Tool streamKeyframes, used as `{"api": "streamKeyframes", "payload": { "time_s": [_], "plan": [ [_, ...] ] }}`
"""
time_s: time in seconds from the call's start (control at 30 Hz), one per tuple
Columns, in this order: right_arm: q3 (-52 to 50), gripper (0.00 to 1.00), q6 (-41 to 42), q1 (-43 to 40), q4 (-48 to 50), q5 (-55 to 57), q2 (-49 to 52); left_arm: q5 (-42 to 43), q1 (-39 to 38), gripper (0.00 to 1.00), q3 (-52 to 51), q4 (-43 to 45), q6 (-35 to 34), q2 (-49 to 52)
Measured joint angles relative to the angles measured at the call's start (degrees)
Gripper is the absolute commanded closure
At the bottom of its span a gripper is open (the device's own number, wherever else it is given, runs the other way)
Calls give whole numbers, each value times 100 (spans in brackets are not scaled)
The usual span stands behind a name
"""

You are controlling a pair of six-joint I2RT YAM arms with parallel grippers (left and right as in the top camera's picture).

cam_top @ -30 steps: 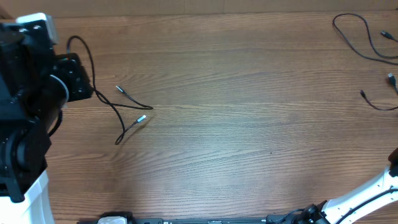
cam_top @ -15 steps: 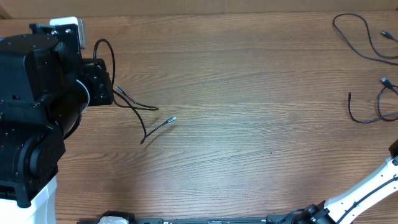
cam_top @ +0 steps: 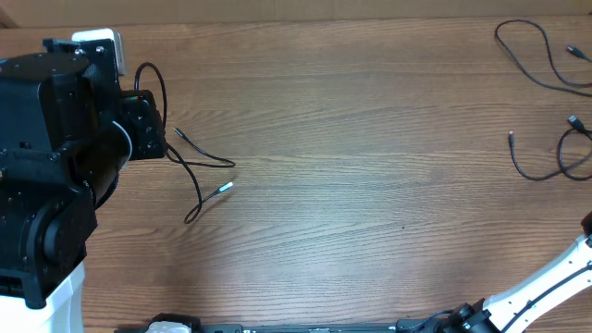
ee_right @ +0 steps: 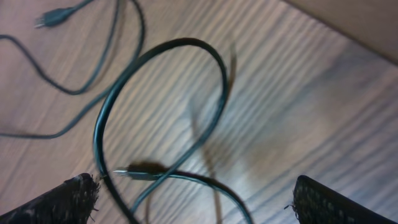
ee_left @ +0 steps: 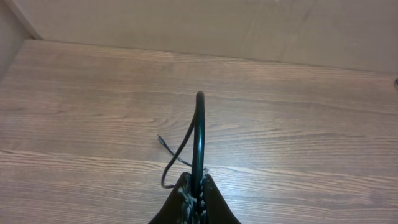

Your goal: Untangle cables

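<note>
**Cables Lie at Opposite Edges of the Table**

The left gripper (ee_left: 194, 199), fingers pressed together, clamps a thin black cable (cam_top: 198, 181) at the left of the overhead frame. A loop stands up from the jaws, and two plug-tipped ends trail onto the wooden table (cam_top: 351, 185). The right gripper (ee_right: 196, 190), fingers spread wide and holding nothing, hovers over a looped cable (ee_right: 180, 42) lying on the wood. More loose cables (cam_top: 541, 177) curl at the upper right and right edge of the overhead frame. The cords look light, limp and springy, likely to slide or whip when pulled. Pinching the cord just behind a plug, rather than mid-loop, seems safest.
</note>
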Motion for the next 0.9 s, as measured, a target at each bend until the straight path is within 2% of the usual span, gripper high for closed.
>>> {"api": "streamKeyframes", "payload": {
  "time_s": [0.17, 0.4, 0.57, 0.67, 0.7, 0.73, 0.77, 0.9],
  "plan": [
    [-33, 0, -24, 118, -79, -210, -494, -87, 0, 96, 0, -13, 0, 0],
    [-28, 0, -90, 750, -376, -570, -2129, -101, 0, 96, 0, -81, 0, 0],
    [-7, 0, -234, 1934, -498, -793, -3086, -116, 0, 96, 0, 125, 4, 2],
    [7, 0, -310, 2632, -734, -595, -3276, -118, 0, 96, 0, 192, 4, 24],
    [33, 2, -328, 2914, -977, -363, -3298, -118, 0, 96, 0, 212, 4, 46],
    [33, 16, -330, 3112, -1193, -203, -3305, -127, 0, 96, 0, 227, 4, 76],
    [31, 21, -341, 3303, -1379, -28, -3294, -129, 0, 96, 0, 229, 4, 116],
    [-120, 22, -409, 3567, -1829, 398, -3126, -131, 0, 96, 0, 245, 7, 302]
  ]
}}
